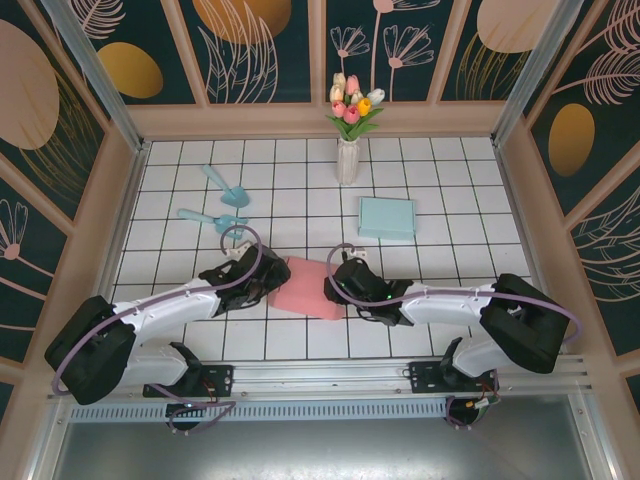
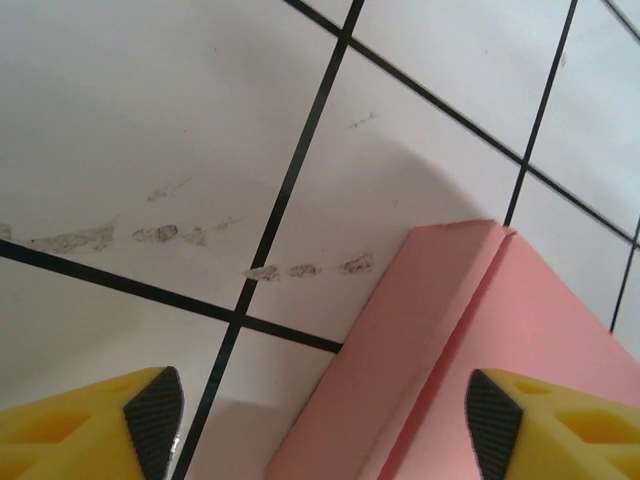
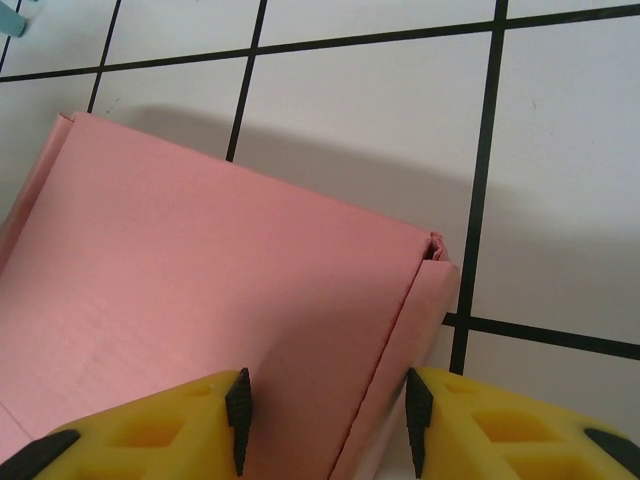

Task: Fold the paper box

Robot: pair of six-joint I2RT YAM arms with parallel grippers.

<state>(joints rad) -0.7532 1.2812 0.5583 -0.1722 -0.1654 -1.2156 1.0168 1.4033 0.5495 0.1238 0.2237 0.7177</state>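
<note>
The pink paper box [image 1: 305, 288] lies flat on the tiled table between the two arms. My left gripper [image 1: 270, 284] is at its left end, open. In the left wrist view the jaws [image 2: 325, 420] stand wide apart over a corner of the box [image 2: 520, 330]; one finger is over bare tile, the other above the pink top. My right gripper [image 1: 335, 288] is at the box's right end. It is open [image 3: 325, 420] and straddles the box's [image 3: 200, 270] right edge, one pad [image 3: 238, 415] on the top panel and the other beside the folded side wall.
A light blue flat box [image 1: 387, 217] lies behind and to the right. A white vase of tulips [image 1: 347, 150] stands at the back centre. Two teal tools [image 1: 228, 183] [image 1: 212, 219] lie at the back left. Wooden walls enclose the table.
</note>
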